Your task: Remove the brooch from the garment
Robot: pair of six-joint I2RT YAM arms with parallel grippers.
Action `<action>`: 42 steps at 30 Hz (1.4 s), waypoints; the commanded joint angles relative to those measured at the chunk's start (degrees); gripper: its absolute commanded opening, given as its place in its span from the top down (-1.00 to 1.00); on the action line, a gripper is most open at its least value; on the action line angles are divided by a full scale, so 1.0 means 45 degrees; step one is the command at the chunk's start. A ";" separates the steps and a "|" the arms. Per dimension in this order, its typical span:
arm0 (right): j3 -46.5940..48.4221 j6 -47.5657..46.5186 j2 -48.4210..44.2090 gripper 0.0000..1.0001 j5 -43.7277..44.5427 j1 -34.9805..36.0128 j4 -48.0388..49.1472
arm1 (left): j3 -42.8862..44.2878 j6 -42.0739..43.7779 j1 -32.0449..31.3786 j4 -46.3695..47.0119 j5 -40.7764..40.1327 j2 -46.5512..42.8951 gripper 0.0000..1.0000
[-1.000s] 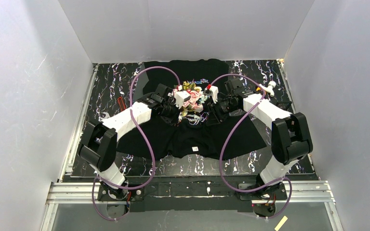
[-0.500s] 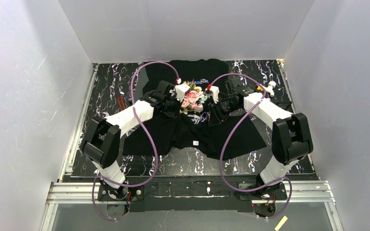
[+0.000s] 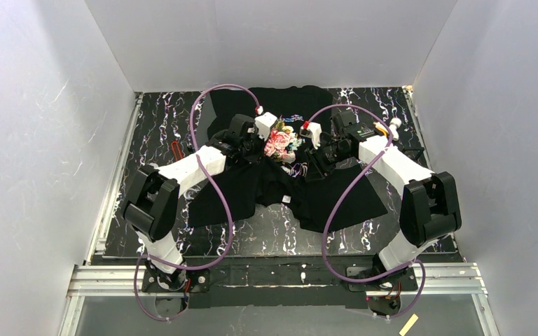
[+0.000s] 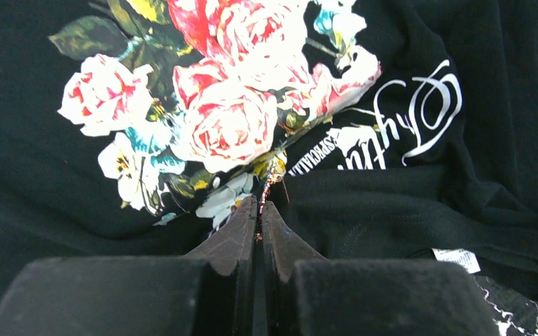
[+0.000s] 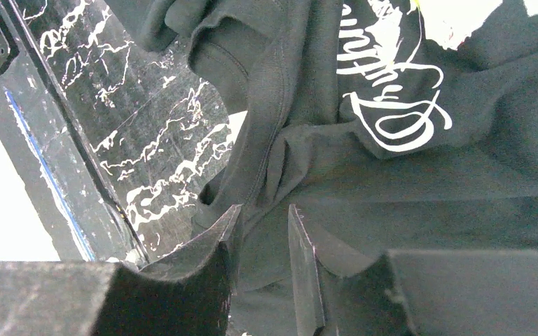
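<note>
The garment point(image 3: 273, 185), a black T-shirt with a rose bouquet print point(image 4: 231, 119) and white cursive lettering point(image 5: 392, 105), lies bunched on the marbled table. My left gripper point(image 4: 260, 203) is shut on the brooch point(image 4: 271, 175). The brooch is a thin sparkling piece seen edge-on, rising from the fingertips at the bouquet's lower edge. From above, that gripper point(image 3: 263, 143) sits at the left of the print. My right gripper point(image 5: 264, 210) is open with its jaws partly apart. A fold of the black garment point(image 5: 420, 182) lies between them, near the lettering. The white neck label point(image 4: 455, 259) shows lower right.
The black marbled tabletop point(image 3: 161, 140) is boxed in by white walls on three sides. A small red object point(image 3: 176, 149) lies on the table left of the left arm. Purple cables loop over both arms. An aluminium rail point(image 3: 280, 276) runs along the near edge.
The left gripper has shifted toward the far side. The garment has been dragged with it, so its near hem and label now lie farther from the bases. The right jaws have spread slightly.
</note>
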 commanded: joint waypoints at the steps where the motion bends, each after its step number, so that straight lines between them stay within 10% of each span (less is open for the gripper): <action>1: 0.0308 -0.0199 -0.0394 0.22 0.0057 -0.0031 -0.0184 | 0.0170 0.0304 0.0038 0.1240 -0.0621 -0.0044 1.00; 14: 0.0846 -0.0241 -0.0071 0.21 -0.0002 -0.0020 -0.0322 | 0.1247 -0.0330 0.0063 0.1190 0.0266 0.0142 1.00; 25: 0.3388 -0.0143 -0.0389 0.13 -0.0937 -0.0054 -0.1032 | 0.4322 0.0472 0.0596 -0.5291 0.6283 -0.0901 1.00; 32: 0.4325 0.0364 -0.1085 0.11 -0.1912 -0.0045 -0.1193 | 0.5511 -0.2715 0.1622 -0.4454 1.1947 -0.1224 1.00; 42: 0.5558 0.2904 -0.1401 0.05 -0.4728 -0.0040 -0.0268 | 0.6598 -0.5557 0.1645 -0.3255 1.3194 -0.1094 1.00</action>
